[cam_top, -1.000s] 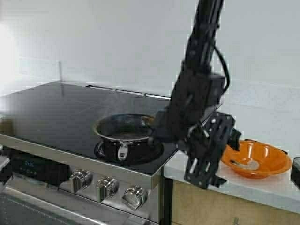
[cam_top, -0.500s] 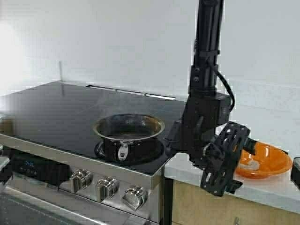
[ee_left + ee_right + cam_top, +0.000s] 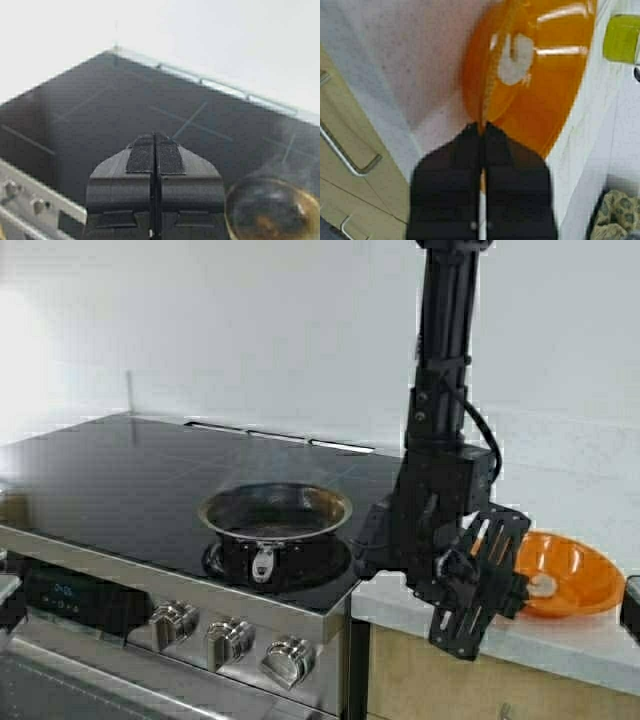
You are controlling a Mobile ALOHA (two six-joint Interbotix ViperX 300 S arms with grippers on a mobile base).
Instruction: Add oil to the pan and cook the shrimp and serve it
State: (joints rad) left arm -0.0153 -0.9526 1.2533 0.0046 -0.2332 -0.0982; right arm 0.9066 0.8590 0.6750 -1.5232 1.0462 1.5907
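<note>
Right arm: hangs down over the bench (image 3: pixel 560 640), right pincer (image 3: pixel 482 131) clamped on the rim of the orange bowl (image 3: pixel 565 575), which is tilted. Since half a second ago the bowl has been tipped up from flat. Shrimp (image 3: pixel 515 59): inside the bowl, just past the pincer. Pan (image 3: pixel 275 520): on the stove (image 3: pixel 120 480), steaming, well left. Left pincer (image 3: pixel 155 157): closed, empty, above the stove.

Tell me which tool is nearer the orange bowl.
Right. The right tool is shut on the orange bowl's rim; the left tool is over the stove, apart from it.
</note>
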